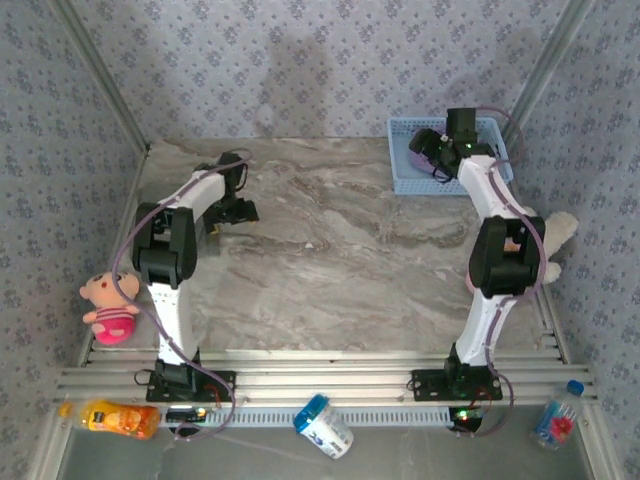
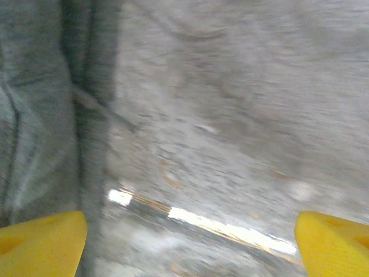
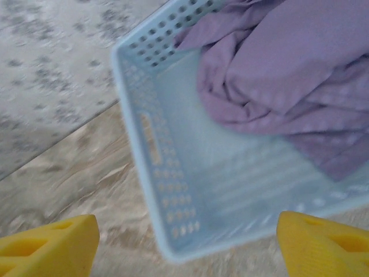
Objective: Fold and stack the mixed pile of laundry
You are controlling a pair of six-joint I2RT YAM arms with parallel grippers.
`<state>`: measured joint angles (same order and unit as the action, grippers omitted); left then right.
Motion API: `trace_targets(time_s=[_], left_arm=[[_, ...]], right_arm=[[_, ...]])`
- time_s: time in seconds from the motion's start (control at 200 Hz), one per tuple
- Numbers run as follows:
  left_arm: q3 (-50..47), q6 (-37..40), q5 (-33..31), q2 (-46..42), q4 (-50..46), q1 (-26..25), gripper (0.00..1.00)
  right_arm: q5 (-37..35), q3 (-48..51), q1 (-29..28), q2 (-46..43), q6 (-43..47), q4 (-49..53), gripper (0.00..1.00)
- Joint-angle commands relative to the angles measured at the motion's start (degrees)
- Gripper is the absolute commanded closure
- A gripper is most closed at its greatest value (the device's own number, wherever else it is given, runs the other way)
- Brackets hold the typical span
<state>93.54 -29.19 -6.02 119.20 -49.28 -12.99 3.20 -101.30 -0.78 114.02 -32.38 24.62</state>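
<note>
Hanging over the light blue basket at the far right corner of the table, the right gripper has its jaws spread wide and released. In the right wrist view its yellow fingertips sit in the bottom corners of the frame, well apart, with the basket's near corner below the gap between them. Nothing is clamped between them, and no cloth touches either one.

The purple T-shirt lies crumpled inside the basket, bunched against its far side in deep folds. The near part of the basket floor is bare. From above, a patch of purple shows at the basket's left end, just beside the gripper. No chest lettering can be made out in the folds.

The left gripper is over the left part of the table, well apart from the basket. Its jaws are also wide open and hold nothing. In the blurred left wrist view its yellow fingertips frame bare marble; whether they touch the surface cannot be told.

A pink-and-white plush toy sits at the table's left edge. A pale one sits at the right edge, beside the right arm.
</note>
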Motion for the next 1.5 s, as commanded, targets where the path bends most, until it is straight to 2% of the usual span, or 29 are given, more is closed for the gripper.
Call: trace_targets(time_s=[0.0,0.13,0.24,0.255,0.27,0.32,0.51,0.59,0.665,0.735,0.814,0.854,1.039,1.294,1.494], left_arm=[[2.36,-4.36,3.28,-4.45,-1.58,-5.77,0.07],[1.98,-8.22,5.44,-4.26,-0.32,-11.09,0.07],[2.35,-8.85,5.80,-3.47,-1.26,-13.38,0.07],[2.35,-8.80,5.76,-3.45,-1.48,-13.46,0.07],[2.29,-8.84,5.76,-3.45,-1.60,-13.56,0.06],[1.90,-8.41,5.55,-3.68,-2.03,-13.63,0.07],[1.04,-6.33,2.43,-4.78,-4.32,-13.20,0.07],[0.55,-6.33,2.22,-5.03,-4.47,-12.78,0.07],[0.24,-6.79,2.47,-5.07,-4.25,-12.52,0.07],[0.48,-7.14,2.88,-4.76,-4.09,-12.32,0.07],[1.39,-7.27,3.47,-4.24,-4.07,-12.08,0.07],[2.13,-7.31,3.56,-3.90,-4.20,-12.14,0.07],[4.10,-7.62,4.63,-3.34,-2.83,-11.90,0.07],[3.24,-8.96,7.61,-4.12,2.56,-11.40,0.07],[0.13,-10.25,10.86,-6.57,8.32,-11.27,0.07]], right_arm=[[-9.27,-8.08,0.74,7.40,-0.07,5.99,0.18],[-14.56,-21.33,1.31,17.60,0.57,12.95,0.16],[-18.32,-32.96,2.02,25.69,0.29,19.01,0.13],[-19.02,-34.09,2.14,26.62,0.28,19.56,0.12],[-19.64,-35.21,2.24,27.28,0.00,20.10,0.05],[-21.05,-38.04,2.64,29.88,-1.07,21.42,0.00],[-16.98,-43.47,4.72,36.58,-5.85,19.56,0.02],[-13.08,-44.77,5.04,38.38,-6.17,16.25,0.10],[-10.51,-44.79,5.54,39.37,-7.65,14.41,0.25],[-7.16,-44.40,6.53,40.00,-9.71,12.67,0.49],[-3.22,-43.82,7.95,39.93,-11.79,10.12,0.85],[-1.91,-43.81,8.58,39.43,-12.65,7.94,1.00],[3.83,-40.78,10.08,31.39,-11.61,-0.95,1.00],[10.99,-29.01,10.84,14.01,-13.50,-15.62,1.00],[20.20,-21.60,10.38,3.34,-17.90,-26.86,1.00]])
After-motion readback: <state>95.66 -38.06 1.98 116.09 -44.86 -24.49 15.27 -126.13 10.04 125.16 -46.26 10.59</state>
